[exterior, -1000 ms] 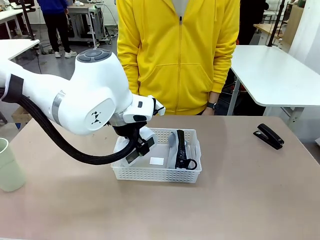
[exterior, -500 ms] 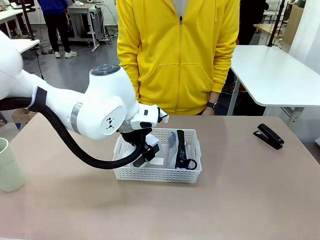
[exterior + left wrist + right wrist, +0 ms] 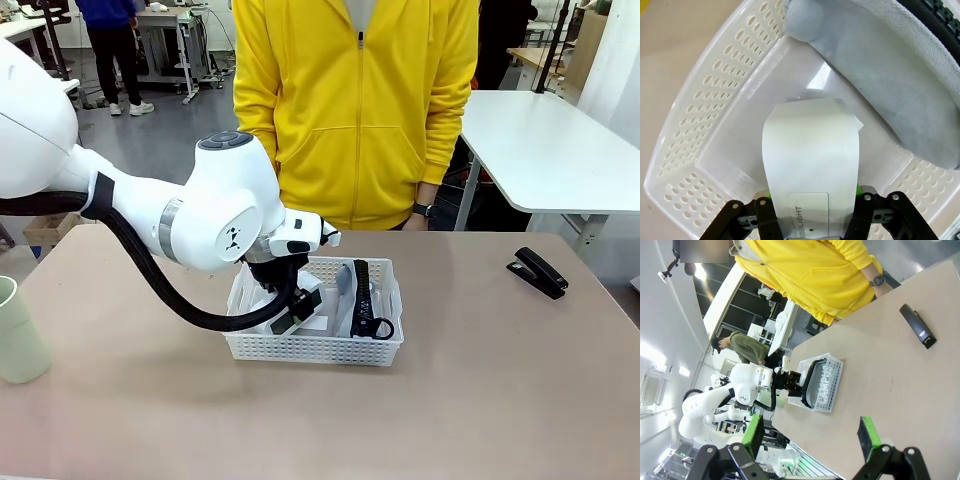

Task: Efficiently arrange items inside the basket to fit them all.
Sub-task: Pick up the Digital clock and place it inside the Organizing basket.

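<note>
The white lattice basket (image 3: 310,349) sits mid-table in front of a person in a yellow hoodie. In its right half lies the grey zip pouch (image 3: 346,303) with its black band and loop. My left gripper (image 3: 297,310) reaches down into the left half. In the left wrist view my left gripper (image 3: 812,194) has its green pads against both sides of the small white box (image 3: 812,145), low over the basket (image 3: 705,100) floor beside the pouch (image 3: 880,75). The black stapler (image 3: 538,273) lies at the table's far right. The pale green cup (image 3: 14,335) stands at the left edge. My right gripper (image 3: 811,420) hangs open and empty above the table.
The person stands at the far edge with hands down, behind the basket. The right wrist view takes in the stapler (image 3: 919,326) and the basket (image 3: 822,382) from above. Bare tabletop lies between the basket and the stapler, and along the near edge.
My left arm has swung right and lowered further into the basket, carrying the white box toward the pouch. Stapler, cup and pouch have stayed put.
</note>
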Robot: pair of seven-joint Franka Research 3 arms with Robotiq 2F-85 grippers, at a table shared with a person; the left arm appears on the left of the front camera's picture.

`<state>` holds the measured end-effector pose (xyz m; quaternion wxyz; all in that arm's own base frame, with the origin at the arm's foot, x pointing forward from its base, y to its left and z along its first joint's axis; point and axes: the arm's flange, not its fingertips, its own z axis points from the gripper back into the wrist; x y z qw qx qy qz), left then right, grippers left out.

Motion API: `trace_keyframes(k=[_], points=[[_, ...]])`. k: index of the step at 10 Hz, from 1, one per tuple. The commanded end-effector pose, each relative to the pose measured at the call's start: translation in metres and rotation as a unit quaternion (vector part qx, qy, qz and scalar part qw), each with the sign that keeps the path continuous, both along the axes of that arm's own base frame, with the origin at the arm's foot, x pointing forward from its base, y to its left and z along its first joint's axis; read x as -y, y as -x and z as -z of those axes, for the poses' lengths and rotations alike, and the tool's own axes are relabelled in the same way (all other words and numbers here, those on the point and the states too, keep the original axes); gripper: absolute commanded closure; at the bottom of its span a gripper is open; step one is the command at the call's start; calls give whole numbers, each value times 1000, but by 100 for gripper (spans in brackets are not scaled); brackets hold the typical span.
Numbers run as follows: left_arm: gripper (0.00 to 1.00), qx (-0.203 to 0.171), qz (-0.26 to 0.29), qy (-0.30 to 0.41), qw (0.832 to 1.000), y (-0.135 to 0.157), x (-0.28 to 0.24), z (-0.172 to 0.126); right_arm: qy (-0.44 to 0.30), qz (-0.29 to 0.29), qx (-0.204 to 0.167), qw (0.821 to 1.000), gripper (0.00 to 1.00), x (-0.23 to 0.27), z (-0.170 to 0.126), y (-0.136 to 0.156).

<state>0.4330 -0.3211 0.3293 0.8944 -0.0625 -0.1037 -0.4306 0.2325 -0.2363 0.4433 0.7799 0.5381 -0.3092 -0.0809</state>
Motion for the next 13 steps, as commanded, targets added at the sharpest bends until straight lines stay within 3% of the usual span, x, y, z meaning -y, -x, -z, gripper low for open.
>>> trace_keyframes(k=[1, 13], points=[[0, -8, 1, -9, 1000, -2, 2, 5, -1, 1, 18, 1000, 0, 1, -1, -2], [0, -4, 8, 0, 1000, 0, 1, 2, -1, 1, 18, 1000, 0, 1, -1, -2]])
